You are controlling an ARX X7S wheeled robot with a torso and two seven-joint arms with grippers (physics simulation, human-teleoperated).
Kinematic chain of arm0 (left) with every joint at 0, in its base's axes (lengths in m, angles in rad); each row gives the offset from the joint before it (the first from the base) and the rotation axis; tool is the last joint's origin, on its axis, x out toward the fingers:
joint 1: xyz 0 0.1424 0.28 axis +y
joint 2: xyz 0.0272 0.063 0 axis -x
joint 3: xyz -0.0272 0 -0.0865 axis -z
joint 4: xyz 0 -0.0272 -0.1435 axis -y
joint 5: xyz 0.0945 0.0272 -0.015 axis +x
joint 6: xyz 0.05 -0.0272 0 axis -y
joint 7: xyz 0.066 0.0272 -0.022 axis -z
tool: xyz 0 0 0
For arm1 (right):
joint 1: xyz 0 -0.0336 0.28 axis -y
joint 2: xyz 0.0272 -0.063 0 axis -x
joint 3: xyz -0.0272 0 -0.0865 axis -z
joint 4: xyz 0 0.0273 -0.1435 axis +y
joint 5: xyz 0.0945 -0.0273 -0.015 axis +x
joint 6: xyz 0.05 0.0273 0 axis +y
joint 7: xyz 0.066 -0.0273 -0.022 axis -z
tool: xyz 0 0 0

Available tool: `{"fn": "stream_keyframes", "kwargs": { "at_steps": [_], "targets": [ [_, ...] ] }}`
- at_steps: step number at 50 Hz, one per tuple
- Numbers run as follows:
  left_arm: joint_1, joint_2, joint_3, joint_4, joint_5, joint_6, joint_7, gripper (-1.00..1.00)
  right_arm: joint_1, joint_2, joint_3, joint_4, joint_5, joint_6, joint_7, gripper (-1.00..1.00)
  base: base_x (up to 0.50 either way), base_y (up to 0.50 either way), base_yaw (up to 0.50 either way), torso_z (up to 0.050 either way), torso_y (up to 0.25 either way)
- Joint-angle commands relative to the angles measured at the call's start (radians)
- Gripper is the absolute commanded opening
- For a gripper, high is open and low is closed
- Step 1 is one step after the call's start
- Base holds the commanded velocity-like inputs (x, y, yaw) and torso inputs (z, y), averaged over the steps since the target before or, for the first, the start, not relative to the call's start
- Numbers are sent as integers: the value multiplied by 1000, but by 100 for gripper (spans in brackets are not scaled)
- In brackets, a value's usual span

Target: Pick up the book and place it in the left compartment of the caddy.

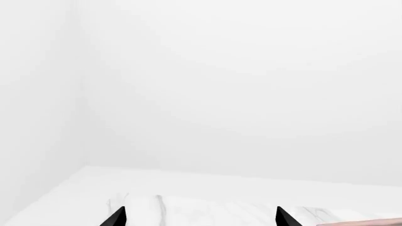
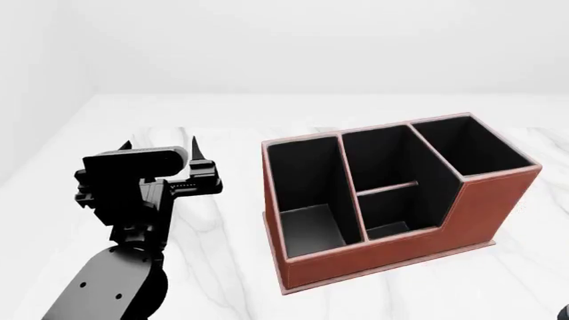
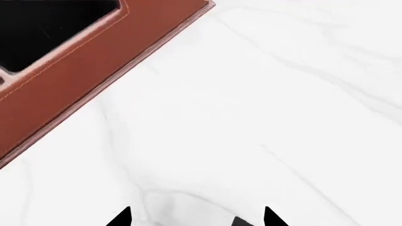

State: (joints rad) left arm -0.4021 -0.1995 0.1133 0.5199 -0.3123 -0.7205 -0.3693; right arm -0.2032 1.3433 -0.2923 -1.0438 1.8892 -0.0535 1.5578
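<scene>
The reddish-brown caddy point(image 2: 462, 213) stands on the white marble table, right of centre in the head view. Its left compartment point(image 2: 307, 190) is the long black-lined cell on its left side. I see no book in it, and the book is not clearly in view anywhere. My left gripper point(image 2: 162, 145) is open and empty, left of the caddy and apart from it; it also shows in the left wrist view point(image 1: 199, 217). My right gripper point(image 3: 197, 217) is open above bare table, with the caddy's outer wall point(image 3: 94, 61) ahead. A small dark corner point(image 3: 242, 222) lies by one fingertip; I cannot tell what it is.
The marble table point(image 2: 222, 280) runs to a white wall behind. A thin pinkish-brown strip point(image 1: 367, 222) shows at the edge of the left wrist view. My left arm point(image 2: 116, 280) covers the table's near left part.
</scene>
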Motion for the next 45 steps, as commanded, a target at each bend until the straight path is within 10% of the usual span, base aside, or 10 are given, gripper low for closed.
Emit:
{"fn": "stream_keyframes", "kwargs": {
  "at_steps": [1, 19, 45],
  "targets": [
    [-3, -2, -2, -8, -7, 3, -6, 100, -566, -363, 685, -3, 25, 247, 13, 100, 0, 0, 0, 0, 0],
    [-6, -9, -3, -15, -16, 6, -16, 100, -577, -635, 771, 22, 15, 446, 7, 100, 0, 0, 0, 0, 0],
    [-11, -18, 1, -23, -28, 13, -26, 100, -421, -713, 628, 167, -26, 539, -88, 100, 0, 0, 0, 0, 0]
  ]
}}
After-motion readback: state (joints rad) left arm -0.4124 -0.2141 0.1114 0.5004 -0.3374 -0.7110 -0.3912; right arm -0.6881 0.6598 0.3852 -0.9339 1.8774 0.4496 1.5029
